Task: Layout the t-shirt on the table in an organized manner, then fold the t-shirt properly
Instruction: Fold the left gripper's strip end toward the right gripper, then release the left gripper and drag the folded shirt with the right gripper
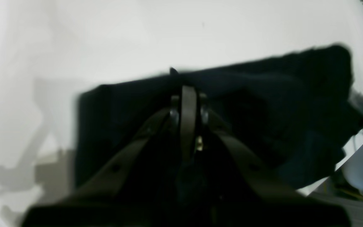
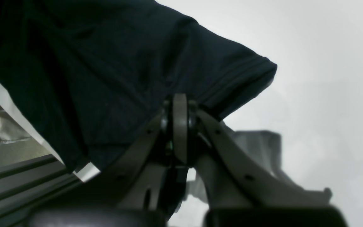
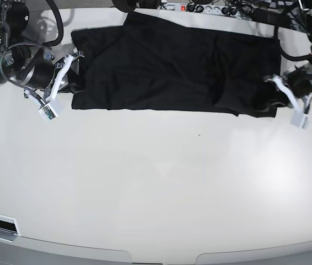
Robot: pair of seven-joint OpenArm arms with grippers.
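Table (image 3: 156, 182): glossy white, mostly bare.
T-shirt (image 3: 172, 66): black, spread along far edge.
Left gripper (image 1: 186, 91): clamped on t-shirt.
Right gripper (image 2: 180, 101): clamped on sleeve hem.

Beyond the far edge at twelve o'clock we saw a power strip (image 3: 200, 8) with a red switch among tangled black cables (image 3: 288, 22); light was even, shadows soft

White table (image 3: 156, 187) — black t-shirt (image 3: 167, 72) atop
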